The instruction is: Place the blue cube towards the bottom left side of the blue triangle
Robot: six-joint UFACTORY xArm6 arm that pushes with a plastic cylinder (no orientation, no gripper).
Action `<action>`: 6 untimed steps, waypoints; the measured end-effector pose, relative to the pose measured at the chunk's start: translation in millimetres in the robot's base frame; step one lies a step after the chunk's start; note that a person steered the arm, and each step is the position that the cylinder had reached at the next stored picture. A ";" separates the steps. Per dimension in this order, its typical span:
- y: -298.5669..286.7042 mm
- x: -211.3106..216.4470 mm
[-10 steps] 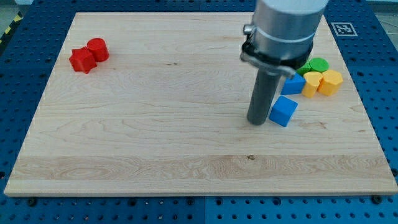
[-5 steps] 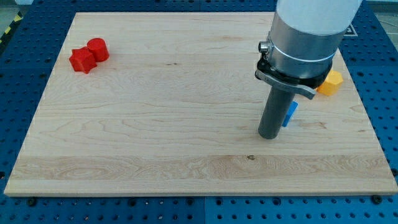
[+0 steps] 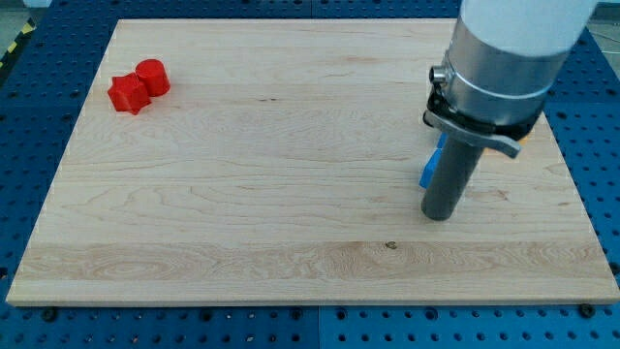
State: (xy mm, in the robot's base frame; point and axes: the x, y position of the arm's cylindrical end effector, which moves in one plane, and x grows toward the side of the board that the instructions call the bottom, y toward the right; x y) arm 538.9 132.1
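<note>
My tip (image 3: 439, 216) rests on the wooden board (image 3: 242, 194) at the right side. The blue cube (image 3: 428, 173) shows only as a thin sliver at the rod's left edge, just above the tip; the rest is hidden behind the rod. The blue triangle is mostly hidden behind the arm. The arm's wide body covers the cluster of blocks at the view's upper right.
A red cylinder (image 3: 152, 77) and a red star-like block (image 3: 127, 94) sit together near the board's upper left corner. A sliver of orange-yellow block (image 3: 520, 142) peeks out at the arm's right.
My tip has moved to the right and slightly down, passing in front of the blue cube. The arm now hides the green and yellow blocks and nearly all of the blue cube.
</note>
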 end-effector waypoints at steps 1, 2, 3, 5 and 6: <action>-0.3 0.5; -5.3 -12.8; -5.3 -18.5; -5.3 -31.9; -4.5 -31.9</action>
